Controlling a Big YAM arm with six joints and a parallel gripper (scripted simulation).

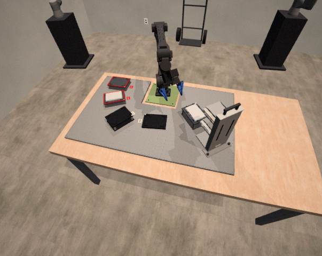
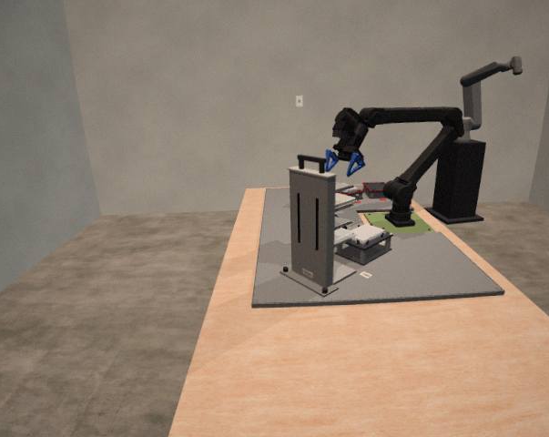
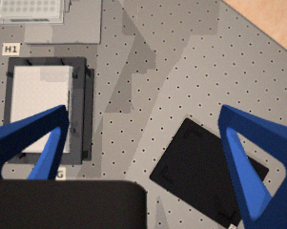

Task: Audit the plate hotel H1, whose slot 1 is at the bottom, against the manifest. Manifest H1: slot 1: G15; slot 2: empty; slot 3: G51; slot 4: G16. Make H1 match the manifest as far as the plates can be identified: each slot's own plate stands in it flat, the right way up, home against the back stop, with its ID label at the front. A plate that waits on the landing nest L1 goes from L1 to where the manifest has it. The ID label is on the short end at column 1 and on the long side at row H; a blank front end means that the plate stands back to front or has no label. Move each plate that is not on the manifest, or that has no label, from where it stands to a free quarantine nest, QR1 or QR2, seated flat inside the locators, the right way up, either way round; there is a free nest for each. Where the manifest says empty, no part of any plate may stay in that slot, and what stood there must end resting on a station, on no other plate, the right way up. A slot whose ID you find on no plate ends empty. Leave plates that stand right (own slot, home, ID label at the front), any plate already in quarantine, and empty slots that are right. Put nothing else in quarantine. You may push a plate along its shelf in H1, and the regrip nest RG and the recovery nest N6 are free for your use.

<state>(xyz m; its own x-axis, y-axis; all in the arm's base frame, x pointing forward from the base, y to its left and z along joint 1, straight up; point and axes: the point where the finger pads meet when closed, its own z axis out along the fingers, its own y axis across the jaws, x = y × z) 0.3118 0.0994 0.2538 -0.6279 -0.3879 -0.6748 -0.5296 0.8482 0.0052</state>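
The grey plate hotel H1 (image 1: 222, 128) (image 2: 311, 220) stands at the mat's right with a black handle on top. In the wrist view its base plate shows with a welled plate (image 3: 33, 10) above it. Pale plates (image 1: 207, 112) show in its slots; I cannot read their labels. A white plate (image 1: 194, 110) (image 2: 369, 233) (image 3: 38, 107) lies on the landing nest (image 1: 189, 120) (image 3: 81, 124) in front of the hotel. My gripper (image 1: 171, 90) (image 2: 343, 163) (image 3: 143, 113) is open and empty, high above the mat, left of the landing nest.
Two red-framed quarantine nests are at the far left: one (image 1: 118, 81) is empty, the other holds a white plate (image 1: 114, 96). A raised black nest (image 1: 119, 117) and a flat black nest (image 1: 154, 121) (image 3: 205, 172) lie mid-mat. The arm's green base plate (image 1: 155, 100) is behind.
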